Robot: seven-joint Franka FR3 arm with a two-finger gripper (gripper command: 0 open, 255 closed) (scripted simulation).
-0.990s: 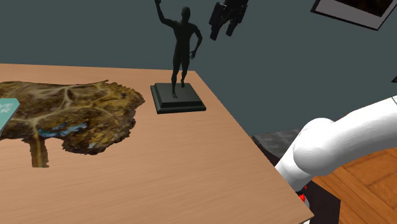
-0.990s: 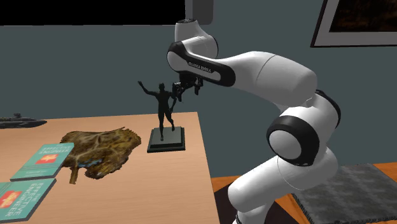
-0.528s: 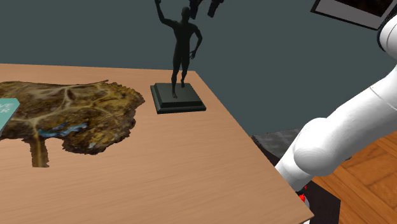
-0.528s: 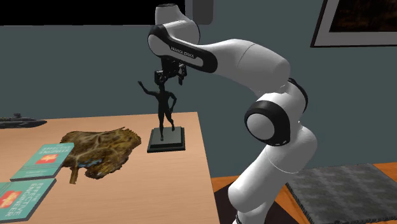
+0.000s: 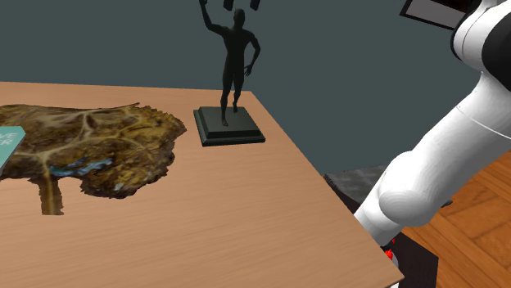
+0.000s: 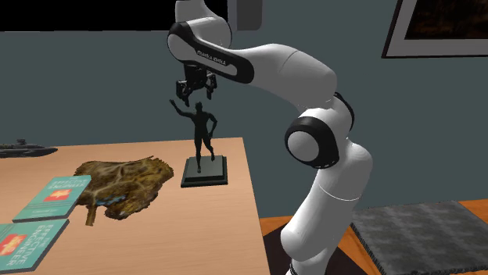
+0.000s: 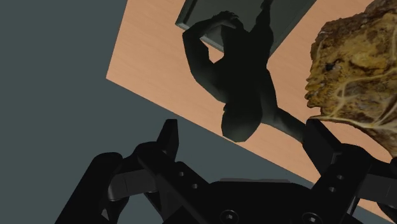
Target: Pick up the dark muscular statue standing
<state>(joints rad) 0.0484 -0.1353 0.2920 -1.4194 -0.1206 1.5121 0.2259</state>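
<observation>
1. The jaws stand apart: in the wrist view the two black fingers (image 7: 168, 137) come up on either side with a wide gap between them and nothing clasped.
2. Through that gap shows the head of the dark muscular statue on its square dark base (image 7: 245, 70), seen from above. The fingers do not touch it.
3. In the second exterior view the jaws hang in the upper middle of the frame, just above the statue's (image 6: 203, 133) head and raised arm.
4. The statue stands upright in the upper middle of the shoulder view, its base flat on the light wooden counter (image 5: 229, 213) near the far corner at the counter's right edge.
5. A flat, mottled brown leaf-like piece (image 5: 90, 151) lies on the counter at the left of that frame, apart from the base.
6. The white arm (image 6: 274, 70) arches over from the right of the second exterior view.
7. Step in hand, as I judge it: lining up over the figure before the grasp.
8. The next move likely calls for a straight descent until the fingers flank the head or torso, staying off the raised arm, and then closing.
</observation>
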